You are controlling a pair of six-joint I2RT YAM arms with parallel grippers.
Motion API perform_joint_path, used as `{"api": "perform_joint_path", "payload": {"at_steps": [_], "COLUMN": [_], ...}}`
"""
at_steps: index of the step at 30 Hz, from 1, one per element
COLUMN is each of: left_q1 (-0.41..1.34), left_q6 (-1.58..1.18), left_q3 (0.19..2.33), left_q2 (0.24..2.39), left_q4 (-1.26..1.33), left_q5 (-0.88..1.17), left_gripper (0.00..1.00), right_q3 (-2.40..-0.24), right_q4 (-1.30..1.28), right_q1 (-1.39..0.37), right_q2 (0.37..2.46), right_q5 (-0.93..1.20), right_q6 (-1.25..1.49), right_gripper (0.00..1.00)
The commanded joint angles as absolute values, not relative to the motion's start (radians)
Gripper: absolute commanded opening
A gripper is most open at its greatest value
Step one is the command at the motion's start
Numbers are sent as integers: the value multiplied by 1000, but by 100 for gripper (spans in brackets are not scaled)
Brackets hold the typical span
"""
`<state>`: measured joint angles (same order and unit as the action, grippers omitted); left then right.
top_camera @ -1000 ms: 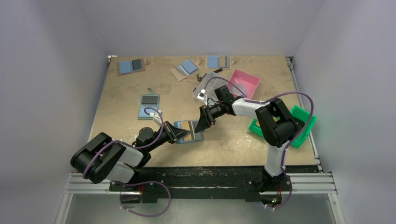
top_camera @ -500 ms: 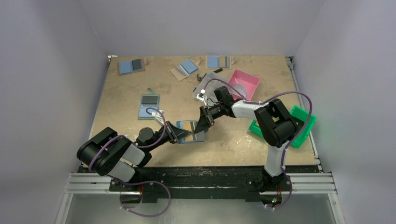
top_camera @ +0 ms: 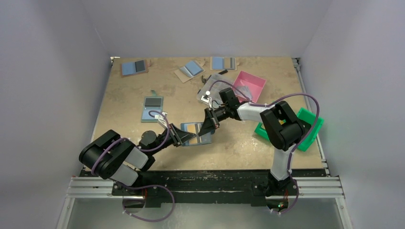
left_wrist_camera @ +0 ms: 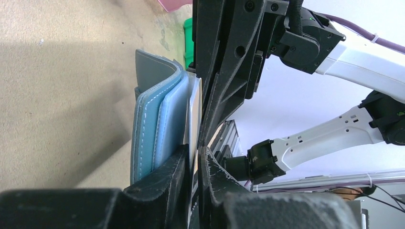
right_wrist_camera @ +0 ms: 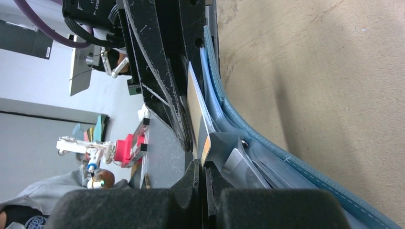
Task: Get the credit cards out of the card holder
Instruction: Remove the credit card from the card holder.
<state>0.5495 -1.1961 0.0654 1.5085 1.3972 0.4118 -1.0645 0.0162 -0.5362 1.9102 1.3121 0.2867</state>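
Observation:
The blue card holder [top_camera: 197, 139] is held up above the table between my two grippers. From the left wrist it shows edge-on as stitched blue layers [left_wrist_camera: 145, 124] with a grey outer leaf. A thin credit card [right_wrist_camera: 195, 107] with a tan face stands out of its pocket. My right gripper [top_camera: 208, 129] is shut on the card's edge [right_wrist_camera: 202, 167]. Facing it from the other side, my left gripper [top_camera: 180, 135] has its jaws a sliver apart [left_wrist_camera: 195, 164]. A pale sheet edge [left_wrist_camera: 194, 114] runs down between them, with a dark gap beside it.
A blue holder with a black panel [top_camera: 153, 108] lies left of centre. Three more holders [top_camera: 134, 67] [top_camera: 190, 69] [top_camera: 223, 63] lie along the back edge. A pink bin [top_camera: 251, 85] and a green tray [top_camera: 309, 128] stand at the right.
My right gripper has closed from half open onto the card's edge. My left gripper's jaws have eased apart slightly. The left arm has drawn in a little.

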Motion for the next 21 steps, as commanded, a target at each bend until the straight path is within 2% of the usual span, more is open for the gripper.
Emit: {"api": "perform_joint_path", "payload": {"at_steps": [1,10,15,21], "left_q1": [529,487,473,458], "left_q6": [-1231,-1256,-1264,-1282], "left_q3": [40,7,1,-30], "left_q2": [1472,1461,1476,1519], "left_q4": [1516,1548,1582,1650], "left_q5": [396,422,433,445], "left_gripper": [14,11,1,0], "right_q3": [-1060,-1062,-1067,-1071], "right_q4": [21,2,-27,-46], "right_q1": [-534,-517,-515,-513], "right_q2": [1911,1927,1940,1949], "right_q5": [1325,1327,1327,1325], "right_q6": [255,231,215,199], "right_gripper": [0,0,0,0]}}
